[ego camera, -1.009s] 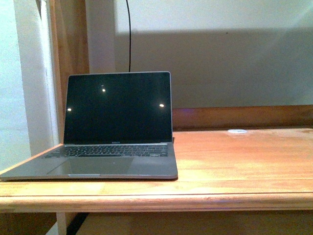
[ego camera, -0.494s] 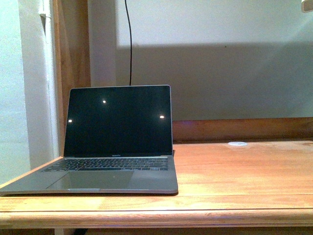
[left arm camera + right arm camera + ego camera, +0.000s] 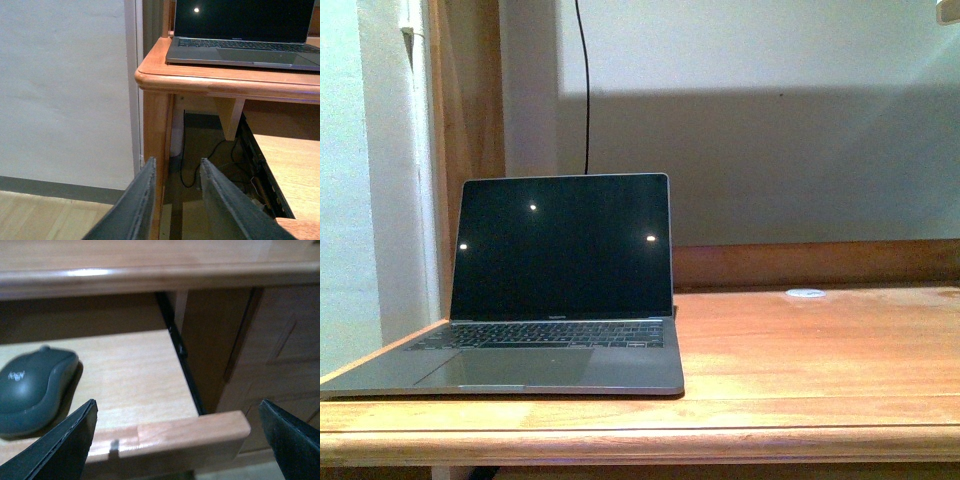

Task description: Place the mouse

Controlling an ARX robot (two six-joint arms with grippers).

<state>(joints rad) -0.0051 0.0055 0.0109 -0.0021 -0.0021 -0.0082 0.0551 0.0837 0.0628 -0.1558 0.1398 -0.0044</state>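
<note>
The mouse [image 3: 32,390], dark grey and rounded, lies on a light wooden pull-out shelf [image 3: 140,375] under the desk top, seen only in the right wrist view. My right gripper [image 3: 177,405] is open wide in front of the shelf's front rail [image 3: 185,432], and the mouse is beyond one finger [image 3: 65,450] and outside the jaws. My left gripper [image 3: 175,162] is partly open and empty, low by the desk's corner leg [image 3: 155,130]. Neither arm nor the mouse shows in the front view.
An open laptop [image 3: 560,280] with a dark screen stands on the left of the wooden desk [image 3: 800,350]. A small white disc [image 3: 805,293] lies at the back. A cabinet side [image 3: 225,340] borders the shelf. Cables [image 3: 200,160] hang under the desk beside a white wall [image 3: 65,85].
In the front view the whole scene dropped lower in the picture between one second and half a second ago. Since then it has held still.
</note>
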